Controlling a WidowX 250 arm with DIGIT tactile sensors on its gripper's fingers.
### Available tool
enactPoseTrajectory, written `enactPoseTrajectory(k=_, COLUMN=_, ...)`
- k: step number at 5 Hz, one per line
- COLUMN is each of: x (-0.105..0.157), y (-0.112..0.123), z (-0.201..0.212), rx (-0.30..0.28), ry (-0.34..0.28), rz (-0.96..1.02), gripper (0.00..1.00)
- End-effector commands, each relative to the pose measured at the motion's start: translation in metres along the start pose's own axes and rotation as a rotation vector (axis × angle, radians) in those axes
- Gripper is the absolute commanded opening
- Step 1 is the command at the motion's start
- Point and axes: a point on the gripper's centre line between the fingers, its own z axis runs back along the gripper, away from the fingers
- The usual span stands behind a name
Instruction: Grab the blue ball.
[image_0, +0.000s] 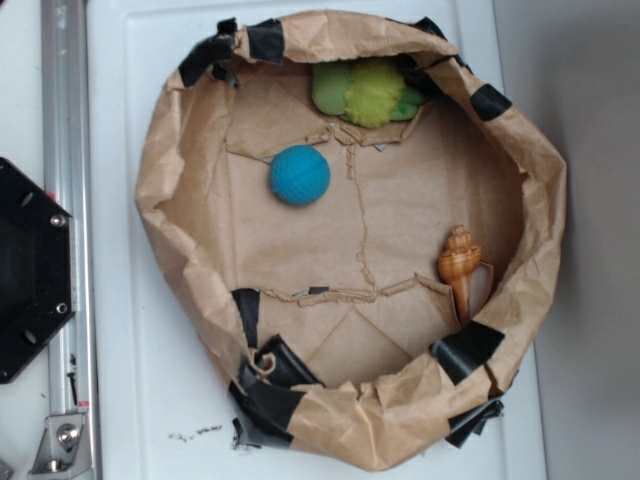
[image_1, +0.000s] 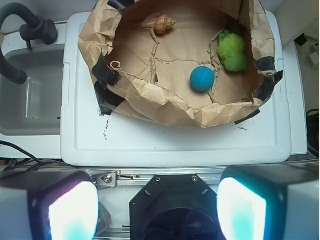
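Observation:
The blue ball (image_0: 299, 175) is a small teal-blue dimpled sphere lying on the floor of a crumpled brown paper bag (image_0: 170, 180), left of middle. It also shows in the wrist view (image_1: 202, 79). My gripper (image_1: 157, 210) is open and empty, its two pale pads (image_1: 72, 210) wide apart at the bottom of the wrist view. It hangs high over the robot base, well short of the bag and ball. The gripper does not show in the exterior view.
A lime-green plush toy (image_0: 368, 92) lies at the bag's far side. A tan seashell (image_0: 459, 262) leans by the right wall. The bag's rim is patched with black tape (image_0: 268, 385). The bag sits on a white tray (image_0: 130, 330). The black robot base (image_0: 30, 270) is at the left.

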Motion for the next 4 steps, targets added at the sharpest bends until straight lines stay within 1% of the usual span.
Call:
enactPoseTrajectory(k=1, x=0.000, y=0.000, z=0.000, rx=0.000, ry=0.000, rz=0.000, gripper=1.00)
enactPoseTrajectory(k=2, x=0.046, y=0.016, z=-0.042, rx=-0.163, ry=-0.149, rz=0.252, gripper=1.00)
enactPoseTrajectory(k=3, x=0.088, y=0.032, z=-0.081, rx=-0.214, ry=-0.188, rz=0.457, gripper=1.00)
enactPoseTrajectory(k=4, x=0.127, y=0.068, z=-0.127, rx=-0.179, ry=-0.214, rz=0.555, gripper=1.00)
